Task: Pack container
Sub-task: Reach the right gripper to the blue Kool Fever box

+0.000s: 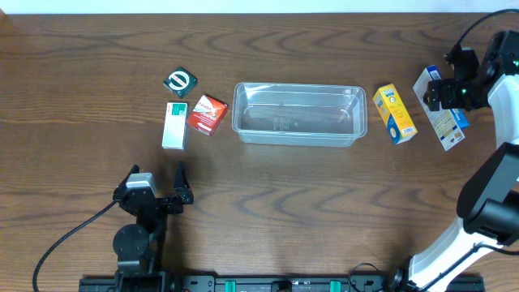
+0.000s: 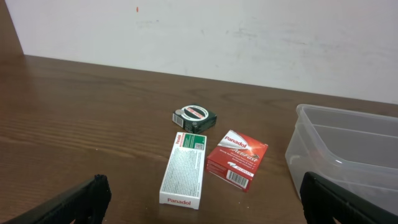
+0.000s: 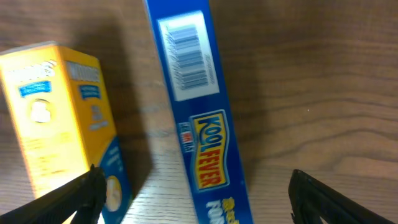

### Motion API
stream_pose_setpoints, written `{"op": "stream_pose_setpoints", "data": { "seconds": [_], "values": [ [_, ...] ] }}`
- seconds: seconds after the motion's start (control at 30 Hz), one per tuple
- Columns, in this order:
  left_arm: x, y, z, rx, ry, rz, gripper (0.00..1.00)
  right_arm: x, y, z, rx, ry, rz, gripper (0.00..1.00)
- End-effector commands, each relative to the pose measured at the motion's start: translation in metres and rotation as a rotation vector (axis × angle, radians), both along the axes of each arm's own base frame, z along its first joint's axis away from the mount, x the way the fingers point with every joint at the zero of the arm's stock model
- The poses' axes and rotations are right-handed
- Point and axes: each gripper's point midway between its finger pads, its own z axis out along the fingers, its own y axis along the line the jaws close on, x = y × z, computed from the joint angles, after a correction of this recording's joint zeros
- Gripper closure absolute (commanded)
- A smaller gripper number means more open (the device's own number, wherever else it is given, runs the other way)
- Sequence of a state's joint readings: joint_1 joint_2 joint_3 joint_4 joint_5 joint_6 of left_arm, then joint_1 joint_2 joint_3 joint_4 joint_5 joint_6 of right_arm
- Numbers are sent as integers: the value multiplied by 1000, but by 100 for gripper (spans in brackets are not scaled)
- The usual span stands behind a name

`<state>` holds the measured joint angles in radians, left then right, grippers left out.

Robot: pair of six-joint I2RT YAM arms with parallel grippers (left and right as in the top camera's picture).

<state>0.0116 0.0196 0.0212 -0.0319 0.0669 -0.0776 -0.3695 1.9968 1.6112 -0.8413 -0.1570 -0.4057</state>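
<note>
TABLE'S RIGHT END: The right gripper [image 3: 196, 179] hangs over the blue Kool Fever box [image 3: 199, 112] with its jaws spread wide, holding nothing. The yellow box [image 3: 62, 118] stands just beside the blue one, on its left. The container [image 1: 296, 113], clear and empty, sits mid-table, close beside the yellow box.

The likely hazard is that the blue box shows a long, narrow face and lies at a slant. Jaws closing off-centre could twist it or let it tip in the lift, and the left-hand finger could nudge the yellow neighbour.

The left gripper [image 1: 158, 177], likewise open and empty, waits towards the near edge. It faces the white Panadol box [image 2: 184, 169], the red box [image 2: 237, 159] and the square green box [image 2: 194, 116], all left of the container.
</note>
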Motion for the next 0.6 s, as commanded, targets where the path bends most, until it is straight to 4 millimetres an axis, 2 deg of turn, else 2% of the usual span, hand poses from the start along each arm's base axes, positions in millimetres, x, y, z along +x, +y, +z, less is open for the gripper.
{"op": "stream_pose_setpoints", "data": {
  "seconds": [0.0,0.2,0.57],
  "values": [
    [-1,1,-16,5,49,4,2,3,-10,-8,-12,7,-11,11],
    [-1,1,-16,5,49,4,2,3,-13,-23,-2,31,-17,15],
    [-1,1,-16,5,49,4,2,4,-14,-27,0,34,-17,47]
  ]
}}
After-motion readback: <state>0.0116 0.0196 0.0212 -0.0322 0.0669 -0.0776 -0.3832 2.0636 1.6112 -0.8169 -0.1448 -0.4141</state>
